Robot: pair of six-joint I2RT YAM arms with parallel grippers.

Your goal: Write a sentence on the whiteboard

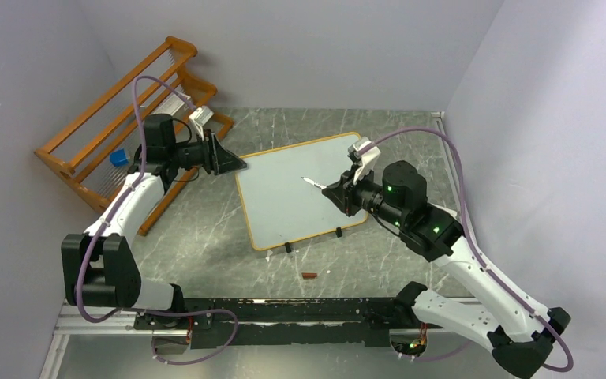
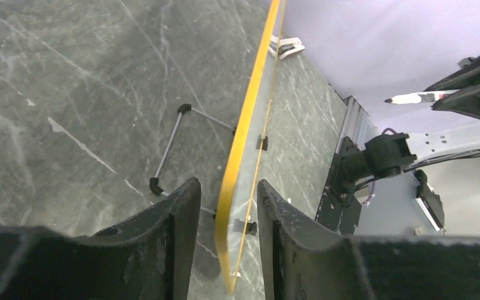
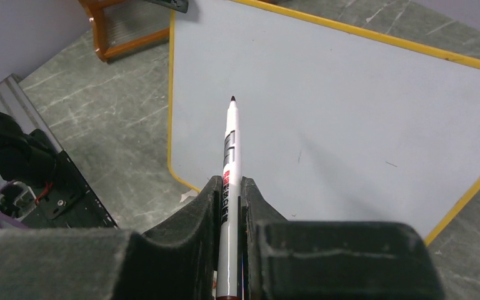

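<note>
Pinched between the right fingers (image 3: 206,200), at the bottom of the right wrist view, is a white marker (image 3: 230,137). It is uncapped, and its dark tip is aimed at the whiteboard (image 3: 350,106). Whether the tip touches the surface I cannot tell, but no stroke shows under it. The left fingers (image 2: 181,206) stand partly apart astride the board's yellow-wood rim, one to each side. A sliver of gap shows on the left side at least, so I judge there is no firm clamp yet. In the top view the whiteboard lies mid-frame on the grey veined table (image 1: 205,237), its two small black feet toward the lower edge. Its face is blank apart from a couple of faint specks, and no word of the sentence is there. A small reddish-brown piece (image 1: 309,275), perhaps the marker's cap, lies on the table just below the board. An orange wooden rack (image 1: 110,134) stands at upper left. The pen is in hand and bared; steadying the board and all the writing are left.
</note>
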